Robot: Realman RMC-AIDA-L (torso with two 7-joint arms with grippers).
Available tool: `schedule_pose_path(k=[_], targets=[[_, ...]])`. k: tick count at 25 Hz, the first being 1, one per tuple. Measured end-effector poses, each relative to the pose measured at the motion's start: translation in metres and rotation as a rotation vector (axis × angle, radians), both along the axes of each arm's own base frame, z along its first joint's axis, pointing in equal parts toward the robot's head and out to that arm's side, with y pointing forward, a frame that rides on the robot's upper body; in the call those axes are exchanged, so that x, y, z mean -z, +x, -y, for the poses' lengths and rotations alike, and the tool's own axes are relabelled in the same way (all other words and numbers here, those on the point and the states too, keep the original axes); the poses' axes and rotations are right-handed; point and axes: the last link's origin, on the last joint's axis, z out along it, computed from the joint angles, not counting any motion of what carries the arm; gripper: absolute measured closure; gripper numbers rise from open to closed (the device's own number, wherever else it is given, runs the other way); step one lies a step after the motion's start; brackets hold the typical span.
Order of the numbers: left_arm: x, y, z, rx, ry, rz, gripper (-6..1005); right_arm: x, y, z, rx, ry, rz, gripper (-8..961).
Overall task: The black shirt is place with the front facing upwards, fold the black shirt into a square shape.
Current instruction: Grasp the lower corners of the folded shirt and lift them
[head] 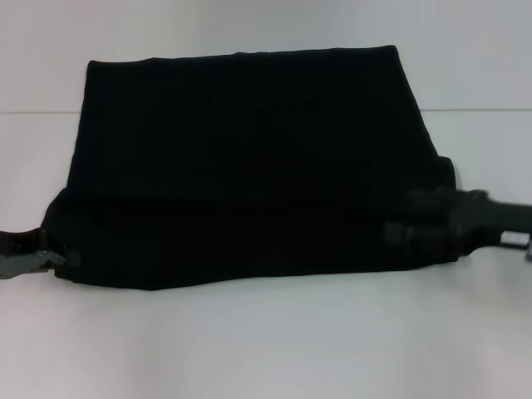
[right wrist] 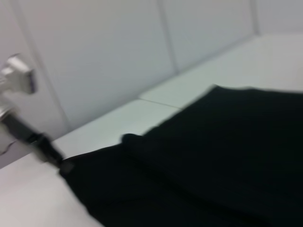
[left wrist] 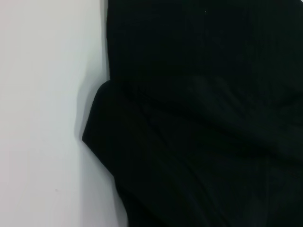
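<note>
This looks like a robot test room or lab set up for cloth handling, not a home. The table [head: 266, 349] is plain white and wide, with a thin seam line running across it toward 12 o'clock. In the right wrist view, flat pale wall panels [right wrist: 109, 56] with straight vertical joints stand right behind the table's far edge, like a booth or partition. The only thing lying on the table is the black shirt [head: 249, 166], spread flat at the centre. Robot arms reach in at 9 and 3 o'clock.
</note>
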Motion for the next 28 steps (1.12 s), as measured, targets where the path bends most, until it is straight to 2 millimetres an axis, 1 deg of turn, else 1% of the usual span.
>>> schedule_pose_path(k=[1,7,10,12,15,18,22,25,28], targets=[[0.0,0.0,0.0,0.001,0.0,-0.001,870,-0.008,0.0,-0.005,0.045,-0.01,0.004,56],[-0.003,0.001,-0.002,0.007,0.0,-0.003,979,-0.056,-0.006,-0.036,0.359,-0.111,0.108,64],[-0.003,0.001,-0.002,0.009,0.001,-0.002,979,-0.072,-0.013,-0.048,0.523,-0.159,0.166,68],[-0.003,0.002,-0.002,0.011,0.001,-0.002,979,-0.077,-0.019,-0.056,0.61,-0.162,0.204,70],[-0.003,0.002,-0.002,0.012,-0.001,-0.001,979,-0.074,-0.029,-0.061,0.686,-0.183,0.281,74],[-0.003,0.002,-0.001,0.012,-0.003,-0.001,978,-0.06,-0.035,-0.062,0.701,-0.219,0.364,78],[-0.002,0.002,-0.001,0.014,-0.004,0.0,978,-0.043,-0.028,-0.062,0.734,-0.227,0.437,83],[-0.002,0.002,-0.001,0.016,-0.005,0.0,978,-0.036,-0.022,-0.062,0.753,-0.229,0.449,87],[-0.002,0.001,0.0,0.016,-0.005,0.0,978,-0.031,-0.021,-0.06,0.756,-0.239,0.439,91]])
